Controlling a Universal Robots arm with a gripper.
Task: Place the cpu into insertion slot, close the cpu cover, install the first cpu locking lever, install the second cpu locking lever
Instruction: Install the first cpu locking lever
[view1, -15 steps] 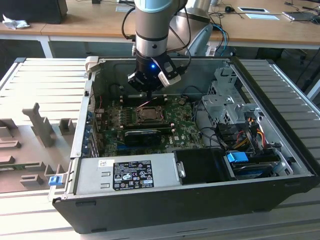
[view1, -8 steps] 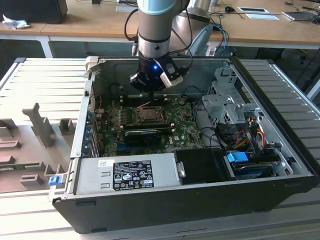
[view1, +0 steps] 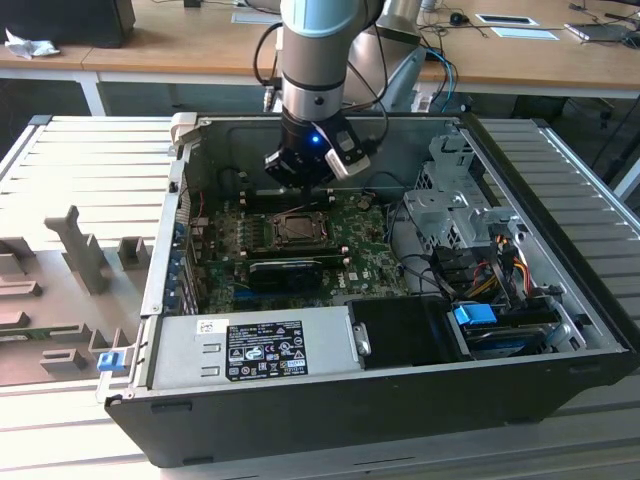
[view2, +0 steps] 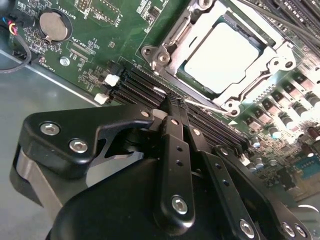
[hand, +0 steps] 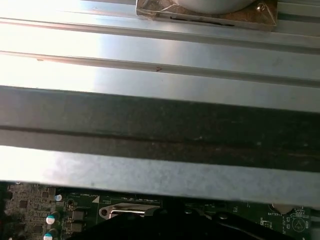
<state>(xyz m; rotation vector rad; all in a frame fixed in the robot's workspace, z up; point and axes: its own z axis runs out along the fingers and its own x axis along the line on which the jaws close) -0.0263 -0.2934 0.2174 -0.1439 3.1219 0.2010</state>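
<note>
In the second wrist view the cpu lies pale and square in the insertion slot on the green board. The silver cpu cover lies flat around it like a frame. My gripper is shut, its black fingers pressed together with nothing between them. The tip stands at the socket's edge beside a thin silver locking lever. In the exterior view the gripper hangs inside the open computer case just behind the insertion slot.
Black memory slots run beside the fingertips and a coin battery sits further off. A long black card, a power supply, a drive cage and cables crowd the case. Case walls rise around the board.
</note>
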